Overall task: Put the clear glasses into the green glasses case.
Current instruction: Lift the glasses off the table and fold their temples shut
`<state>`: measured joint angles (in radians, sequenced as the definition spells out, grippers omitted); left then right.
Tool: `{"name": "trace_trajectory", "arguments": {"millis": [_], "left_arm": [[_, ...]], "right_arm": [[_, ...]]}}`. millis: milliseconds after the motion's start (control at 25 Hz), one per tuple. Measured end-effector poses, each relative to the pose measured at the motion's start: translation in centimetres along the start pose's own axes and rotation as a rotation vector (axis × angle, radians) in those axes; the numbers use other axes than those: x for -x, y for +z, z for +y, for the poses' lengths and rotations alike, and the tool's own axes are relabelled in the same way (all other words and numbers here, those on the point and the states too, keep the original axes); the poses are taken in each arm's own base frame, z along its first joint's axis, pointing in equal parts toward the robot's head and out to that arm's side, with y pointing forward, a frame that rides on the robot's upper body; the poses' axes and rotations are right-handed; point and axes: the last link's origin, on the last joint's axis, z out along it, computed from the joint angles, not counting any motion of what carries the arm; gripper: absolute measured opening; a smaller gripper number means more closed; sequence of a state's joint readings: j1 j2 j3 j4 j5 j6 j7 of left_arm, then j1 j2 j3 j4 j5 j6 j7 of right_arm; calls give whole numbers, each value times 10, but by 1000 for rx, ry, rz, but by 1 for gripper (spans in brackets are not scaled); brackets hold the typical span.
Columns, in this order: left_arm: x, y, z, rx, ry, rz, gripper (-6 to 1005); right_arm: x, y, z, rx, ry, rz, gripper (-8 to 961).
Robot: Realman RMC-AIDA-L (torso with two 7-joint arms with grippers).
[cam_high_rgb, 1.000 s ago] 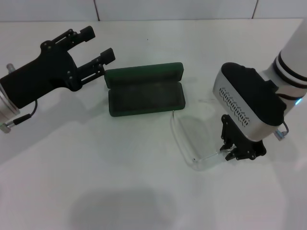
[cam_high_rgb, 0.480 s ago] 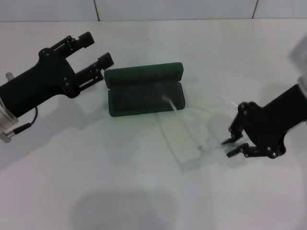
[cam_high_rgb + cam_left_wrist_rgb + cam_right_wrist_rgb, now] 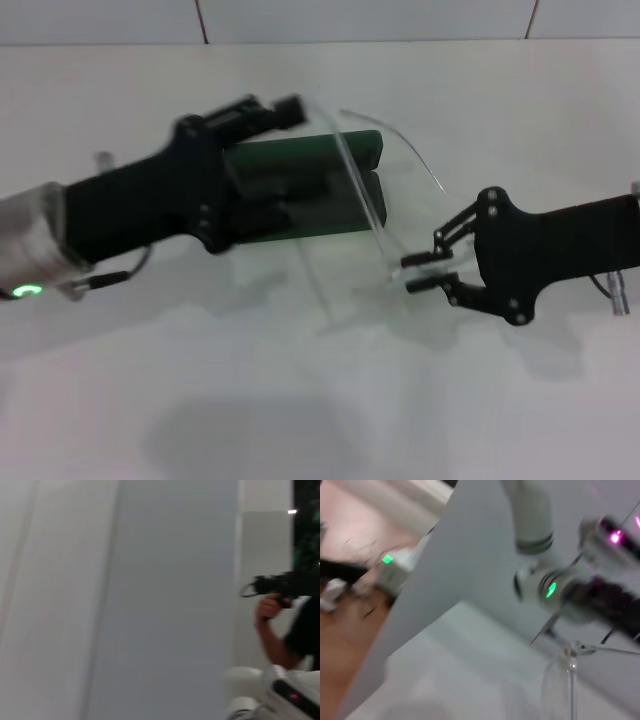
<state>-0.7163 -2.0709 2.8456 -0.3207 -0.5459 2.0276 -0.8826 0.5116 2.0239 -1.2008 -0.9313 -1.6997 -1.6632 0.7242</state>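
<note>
The green glasses case [image 3: 338,208] lies open at the middle of the table, its lid up at the back. In the head view my left gripper [image 3: 287,152] hovers high over the case's left half, open and holding nothing, and hides part of the case. The clear glasses [image 3: 360,190] hang tilted in the air above the case's right end. My right gripper [image 3: 412,272], just right of the case, is shut on their near end. In the right wrist view the glasses [image 3: 568,677] show close up. The left wrist view shows mostly a wall.
The white table [image 3: 300,400] lies bare in front of the case. The right wrist view shows my left arm [image 3: 547,587] with a green light. A person [image 3: 272,630] holding a camera stands in the left wrist view.
My right gripper lifted the clear glasses off the table and carried them left toward the case. My left arm swung right, from beside the case to over it.
</note>
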Motion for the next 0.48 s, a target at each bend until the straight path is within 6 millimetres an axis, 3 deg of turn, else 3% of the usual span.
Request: {"name": "trace_trajectory", "arguments": {"millis": [240, 480], "left_arm": [[0, 27, 1, 131, -18, -39, 729], [-2, 28, -1, 110, -4, -19, 729]], "right_arm": [[-8, 4, 1, -69, -6, -19, 118], [-13, 7, 2, -80, 18, -16, 118]]}}
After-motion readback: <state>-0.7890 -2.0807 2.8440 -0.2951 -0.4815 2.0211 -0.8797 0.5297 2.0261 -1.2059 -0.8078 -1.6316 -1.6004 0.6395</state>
